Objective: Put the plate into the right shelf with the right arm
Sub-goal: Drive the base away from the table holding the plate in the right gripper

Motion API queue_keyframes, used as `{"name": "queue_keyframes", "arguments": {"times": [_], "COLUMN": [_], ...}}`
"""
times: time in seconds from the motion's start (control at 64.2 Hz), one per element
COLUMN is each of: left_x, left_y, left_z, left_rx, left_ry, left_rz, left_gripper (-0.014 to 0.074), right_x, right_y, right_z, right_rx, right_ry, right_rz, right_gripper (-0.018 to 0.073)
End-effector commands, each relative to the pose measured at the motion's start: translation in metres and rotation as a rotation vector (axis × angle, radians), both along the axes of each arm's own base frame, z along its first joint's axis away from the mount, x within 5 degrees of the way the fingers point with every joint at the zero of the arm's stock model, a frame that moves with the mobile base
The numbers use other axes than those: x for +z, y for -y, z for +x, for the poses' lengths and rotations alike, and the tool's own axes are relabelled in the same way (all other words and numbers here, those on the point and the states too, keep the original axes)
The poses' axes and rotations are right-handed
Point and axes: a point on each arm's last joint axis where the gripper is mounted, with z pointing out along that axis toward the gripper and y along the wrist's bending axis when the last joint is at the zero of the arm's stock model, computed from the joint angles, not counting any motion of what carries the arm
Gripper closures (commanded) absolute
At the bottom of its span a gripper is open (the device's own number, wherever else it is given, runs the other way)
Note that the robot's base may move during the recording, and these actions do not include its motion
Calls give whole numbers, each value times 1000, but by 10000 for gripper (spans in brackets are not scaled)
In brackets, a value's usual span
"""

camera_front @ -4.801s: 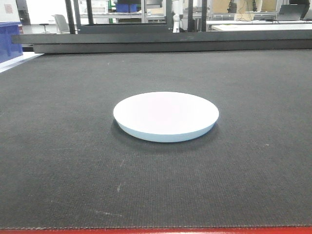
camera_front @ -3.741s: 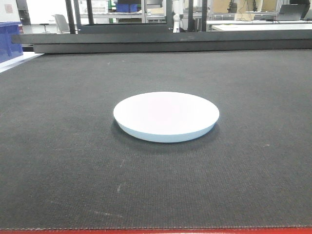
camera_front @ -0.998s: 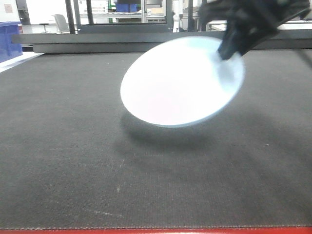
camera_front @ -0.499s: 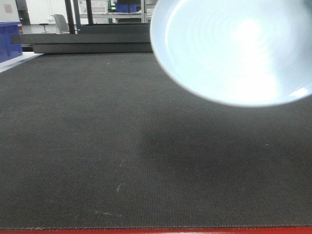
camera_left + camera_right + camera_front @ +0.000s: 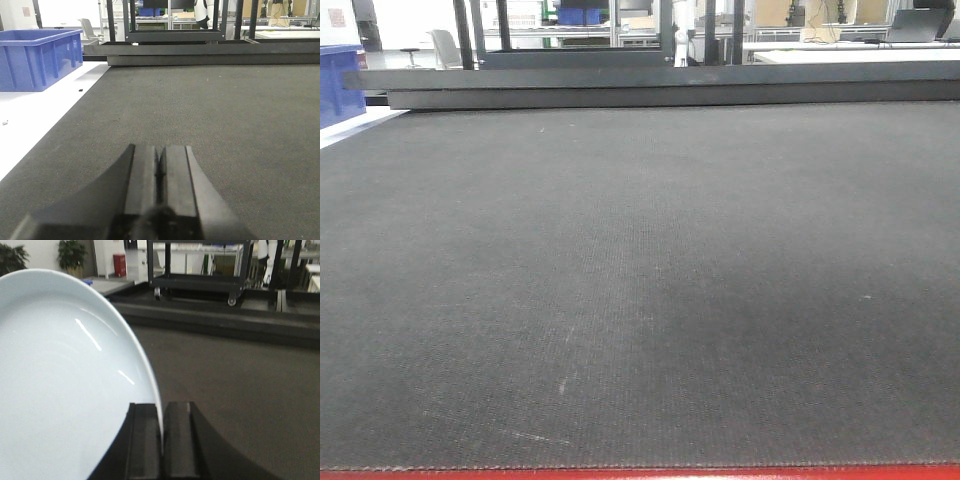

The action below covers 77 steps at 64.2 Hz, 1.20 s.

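We note right gripper [image 5: 161, 440] jaws pinching the rim of the plate [image 5: 60, 390]; left gripper [image 5: 159, 172] jaws pressed together above the mat [image 5: 225, 110]

Dark woven matting covers the table [image 5: 640, 300]; a blue bin [image 5: 340, 85] stands at its far-left corner, a red strip [image 5: 640, 474] along its near edge.

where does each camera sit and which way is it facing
Front view: set low, looking across the dark mat to a dark ledge; no robot part shows.
Left wrist view: behind the left pincer, jaws shut and empty, facing across the mat.
Right wrist view: behind the right pincer, clamped on the plate at its rim, facing a black cart.
Shared: front and left wrist views both show the blue bin at left.
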Motion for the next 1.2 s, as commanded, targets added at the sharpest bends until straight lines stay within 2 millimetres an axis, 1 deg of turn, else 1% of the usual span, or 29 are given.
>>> {"name": "queue_keyframes", "arguments": {"times": [0.0, 1.185], "left_x": [6, 6], "left_y": [-1, -1], "left_z": [-1, -1], "left_rx": [10, 10], "left_ry": [91, 91], "left_rz": [-10, -10], "left_gripper": [643, 643], "right_x": [20, 21], "right_y": [2, 3], "right_z": [-6, -7], "right_rx": [4, 5], "right_ry": [151, 163], "right_rz": [46, 52], "right_gripper": [503, 504]}}
